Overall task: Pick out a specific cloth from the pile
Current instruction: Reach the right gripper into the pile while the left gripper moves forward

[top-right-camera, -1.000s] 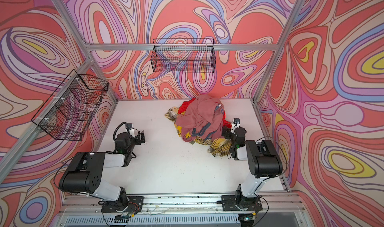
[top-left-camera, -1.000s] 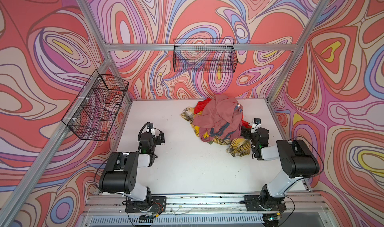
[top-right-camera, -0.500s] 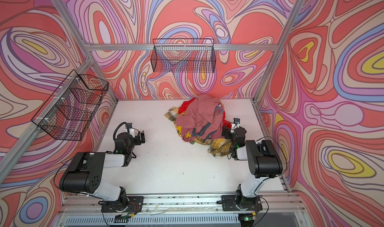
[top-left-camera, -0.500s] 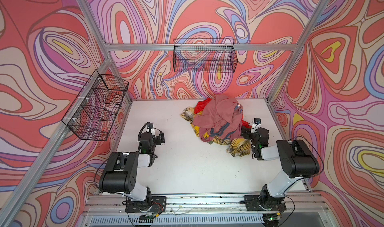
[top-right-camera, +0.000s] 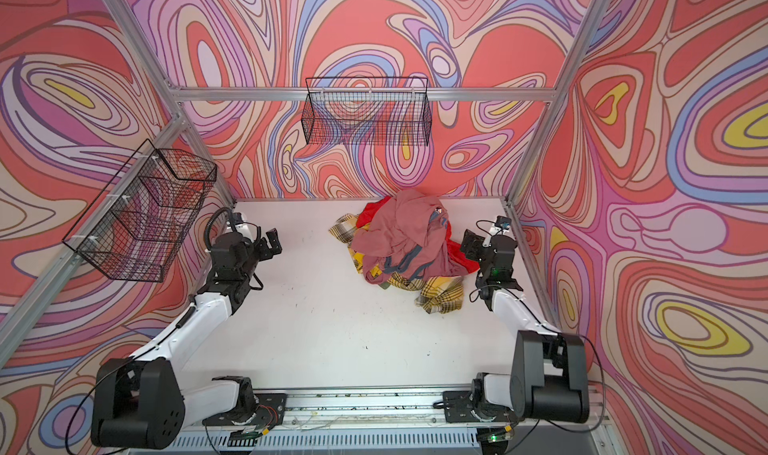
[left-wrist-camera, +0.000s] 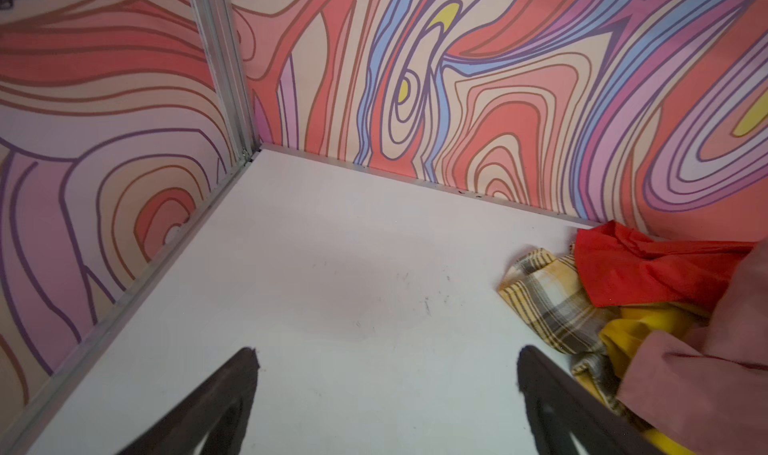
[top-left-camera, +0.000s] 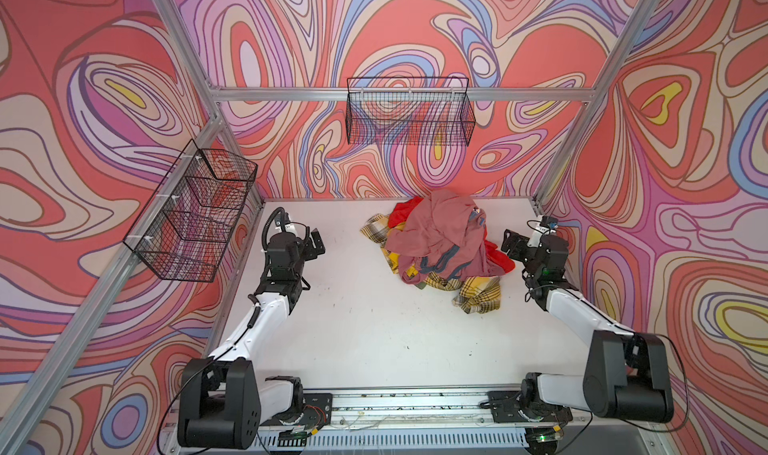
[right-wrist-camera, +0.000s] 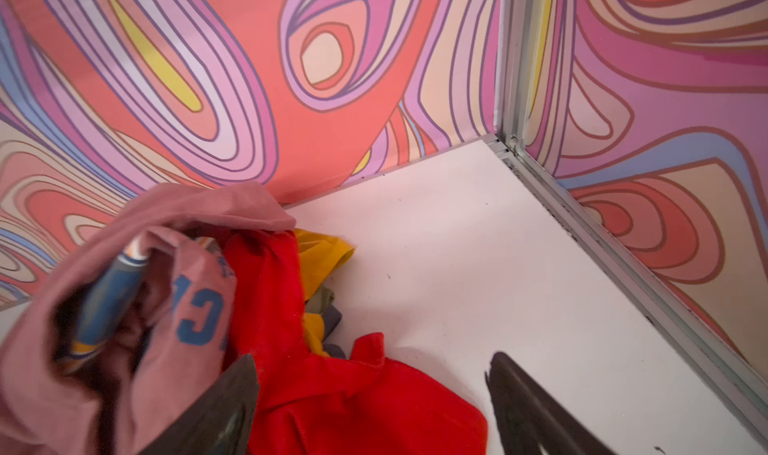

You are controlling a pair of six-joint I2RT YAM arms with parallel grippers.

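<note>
The pile point(top-left-camera: 440, 245) point(top-right-camera: 403, 241) lies at the back right of the white table. A big dusty pink garment point(top-left-camera: 436, 228) with grey-blue bands covers its top. Among these pink folds I cannot single out the plain cloth. My right gripper point(top-left-camera: 510, 245) point(right-wrist-camera: 370, 374) stands open at the pile's right side. In the right wrist view its fingers point(right-wrist-camera: 224, 407) straddle the edge of a bright red cloth point(right-wrist-camera: 353, 403) without pinching it. Left of the pile, my left gripper point(top-left-camera: 316, 243) point(left-wrist-camera: 386, 361) hangs open over bare table, holding nothing.
Yellow-black plaid cloth point(top-left-camera: 478, 297) spills toward the front of the pile, and a mustard piece point(left-wrist-camera: 640, 324) shows beneath. Wire baskets hang on the back wall point(top-left-camera: 409, 112) and the left wall point(top-left-camera: 195, 220). Patterned walls close in the table point(top-left-camera: 374, 328).
Both arms have stretched out: their elbows now lie lower, nearer the front rail, and both grippers stand a little farther back. The pile has not shifted.
</note>
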